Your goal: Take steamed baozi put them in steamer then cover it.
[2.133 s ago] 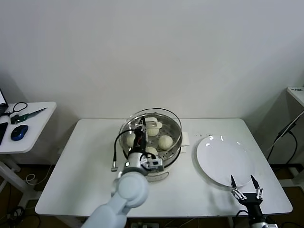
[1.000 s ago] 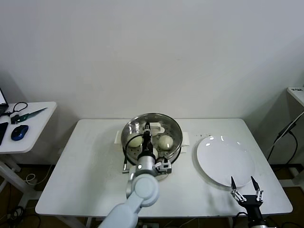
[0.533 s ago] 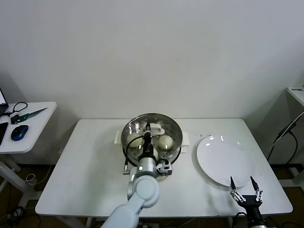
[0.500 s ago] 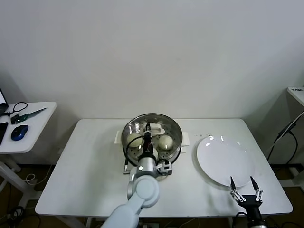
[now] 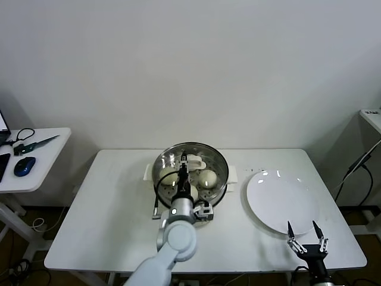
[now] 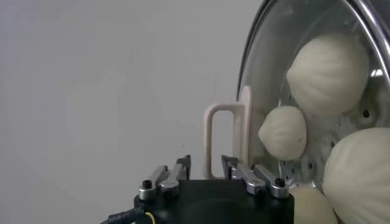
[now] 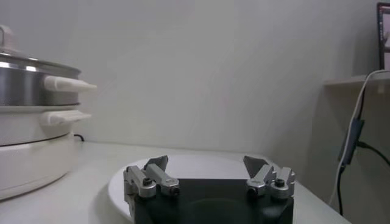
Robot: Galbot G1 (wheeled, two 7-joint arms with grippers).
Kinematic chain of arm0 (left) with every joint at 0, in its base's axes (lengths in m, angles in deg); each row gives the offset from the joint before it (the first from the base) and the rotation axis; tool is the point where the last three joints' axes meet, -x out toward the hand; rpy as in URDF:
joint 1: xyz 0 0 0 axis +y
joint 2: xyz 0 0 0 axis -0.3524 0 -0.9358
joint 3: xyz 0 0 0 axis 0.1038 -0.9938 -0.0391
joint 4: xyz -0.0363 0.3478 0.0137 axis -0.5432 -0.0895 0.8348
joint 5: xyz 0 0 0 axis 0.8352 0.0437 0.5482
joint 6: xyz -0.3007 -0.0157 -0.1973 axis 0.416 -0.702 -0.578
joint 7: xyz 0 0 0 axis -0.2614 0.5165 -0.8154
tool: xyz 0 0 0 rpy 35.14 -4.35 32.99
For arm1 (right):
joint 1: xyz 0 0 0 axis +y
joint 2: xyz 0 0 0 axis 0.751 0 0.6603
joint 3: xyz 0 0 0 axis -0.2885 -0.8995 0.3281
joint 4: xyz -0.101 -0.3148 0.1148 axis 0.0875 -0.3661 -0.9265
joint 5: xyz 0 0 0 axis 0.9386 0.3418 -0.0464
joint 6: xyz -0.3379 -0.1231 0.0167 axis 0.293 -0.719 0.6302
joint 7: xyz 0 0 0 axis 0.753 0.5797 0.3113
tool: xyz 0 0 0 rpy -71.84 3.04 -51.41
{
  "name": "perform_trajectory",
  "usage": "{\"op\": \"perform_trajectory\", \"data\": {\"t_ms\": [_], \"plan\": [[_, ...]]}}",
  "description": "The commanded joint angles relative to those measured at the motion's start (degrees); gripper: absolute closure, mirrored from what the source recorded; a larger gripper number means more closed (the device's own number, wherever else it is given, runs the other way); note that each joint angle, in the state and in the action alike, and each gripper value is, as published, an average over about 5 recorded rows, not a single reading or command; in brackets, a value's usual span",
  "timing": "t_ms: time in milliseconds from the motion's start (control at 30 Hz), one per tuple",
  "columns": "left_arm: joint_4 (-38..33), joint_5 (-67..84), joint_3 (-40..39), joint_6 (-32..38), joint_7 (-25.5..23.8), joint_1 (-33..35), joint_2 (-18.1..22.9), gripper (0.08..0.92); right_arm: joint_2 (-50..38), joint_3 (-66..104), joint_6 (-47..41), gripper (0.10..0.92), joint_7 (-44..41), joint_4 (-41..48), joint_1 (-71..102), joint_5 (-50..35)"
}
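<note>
In the head view, the cover (image 5: pixel 191 167) is seen seated on the steamer (image 5: pixel 190 179) over the steamed baozi (image 5: pixel 208 178), with the left gripper (image 5: pixel 184 158) above its handle. In the left wrist view, its fingers (image 6: pixel 177 171) are parted around the handle (image 6: pixel 228 139). In the right wrist view, the right gripper (image 7: pixel 207 170) is spread wide beside the plate (image 7: pixel 195 167).

The cover (image 5: pixel 191 165) closes the steamer (image 5: pixel 190 179) from above, its handle (image 6: pixel 227 139) apparently between the left gripper (image 6: pixel 207 171) fingers. At three o'clock, the plate (image 5: pixel 281 202) sits on the table (image 5: pixel 107 220).
</note>
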Motion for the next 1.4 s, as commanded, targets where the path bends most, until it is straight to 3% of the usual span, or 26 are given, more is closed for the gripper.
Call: {"op": "perform_trajectory", "data": {"t_ms": [33, 267, 467, 600, 700, 833, 1067, 1200, 1400], "plan": [[-1.13, 1.70, 0.10, -0.02, -0.20, -0.01, 0.13, 0.567, 0.13, -0.32, -1.08, 0.203, -0.15, -0.19, -0.25, 0.36], [-9.70, 5.59, -1.25, -0.74, -1.40, 1.98, -2.01, 0.359, 0.36, -1.29, -5.09, 0.203, 3.30, -1.35, -0.14, 0.32], [-19.49, 12.67, -0.72, 0.18, 0.05, 6.51, -5.72, 0.205, 0.77, -1.06, -3.26, 0.203, 4.95, -2.56, -0.57, 0.76], [-24.69, 23.34, 3.88, 5.24, 5.56, 12.16, -9.01, 0.179, 0.92, -1.48, -1.83, 0.203, 4.86, -3.30, -0.96, -1.38], [-26.20, 39.11, 12.67, 15.19, 13.24, 16.57, -9.68, 0.178, 0.80, -2.01, -1.48, 0.203, 4.62, -3.80, -0.95, -1.94], [-26.39, 63.62, 27.65, 24.31, 21.93, 20.67, -8.56, 0.177, 0.43, -2.73, -1.34, 0.203, 3.94, -3.82, -1.15, -3.37], [-22.44, 92.09, 45.80, 37.18, 21.09, 31.35, -7.84, 0.177, -0.60, -4.15, -1.48, 0.203, 2.17, -2.46, -2.42, -6.25], [-16.06, 100.46, 47.76, 44.41, 20.10, 35.75, -8.43, 0.177, -0.80, -4.53, -1.70, 0.203, 2.03, -1.94, -3.42, -6.39], [-6.28, 102.46, 44.42, 51.45, 18.65, 37.48, -7.48, 0.177, -1.43, -4.96, -2.71, 0.203, 1.49, -1.49, -4.04, -7.29]]}}
